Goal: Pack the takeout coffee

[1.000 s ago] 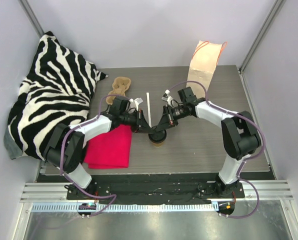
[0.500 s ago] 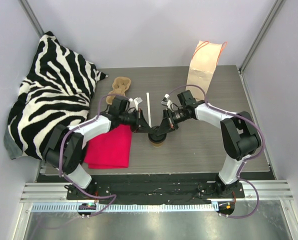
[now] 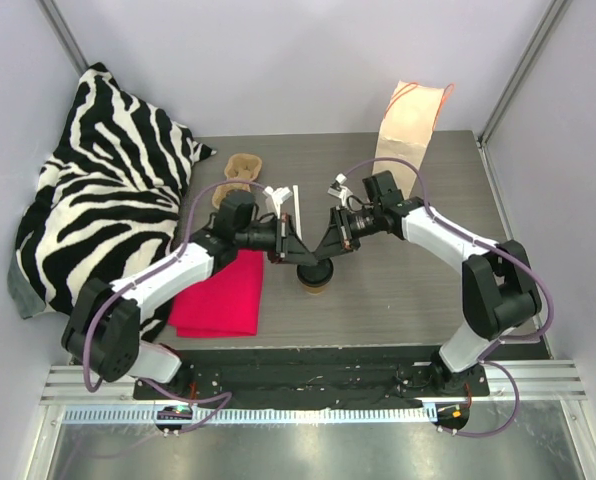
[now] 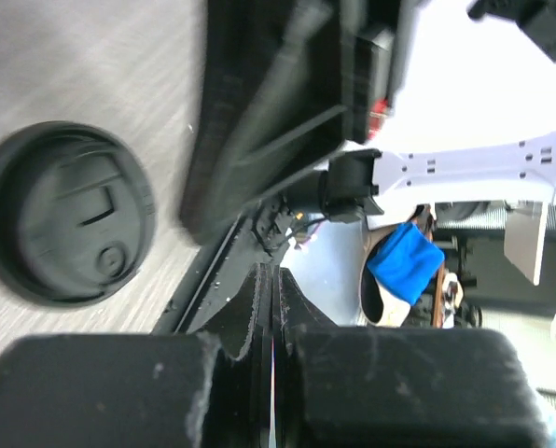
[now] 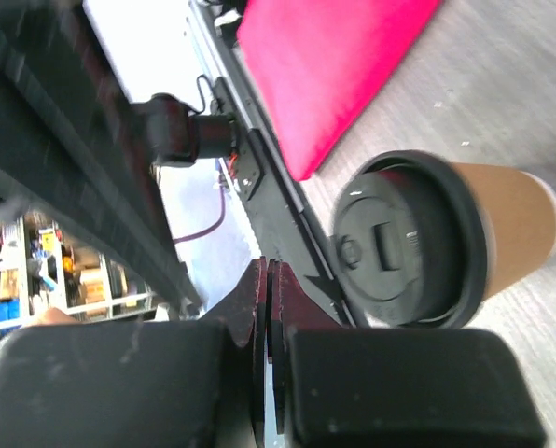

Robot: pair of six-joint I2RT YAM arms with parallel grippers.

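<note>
**Over the cup, two clenched jaws and nothing held**

Just above the takeout coffee, the left gripper and right gripper meet almost nose to nose. Each has its jaws pressed fully together on nothing. The coffee stands upright on the worktop with its black lid on, just right of the red cloth. A kraft bag stands well behind it to the right, and a pulp carrier lies well behind it to the left.

The danger, as I judge it, is crowding. Two arms this close over one light cup could clash, or a closed fingertip could catch the rim and tip it. Neither gripper can take the cup until its jaws part. Parting them this near could nudge the lid or push the cup onto the cloth. A grasp on the lid alone might also pull it off.
</note>
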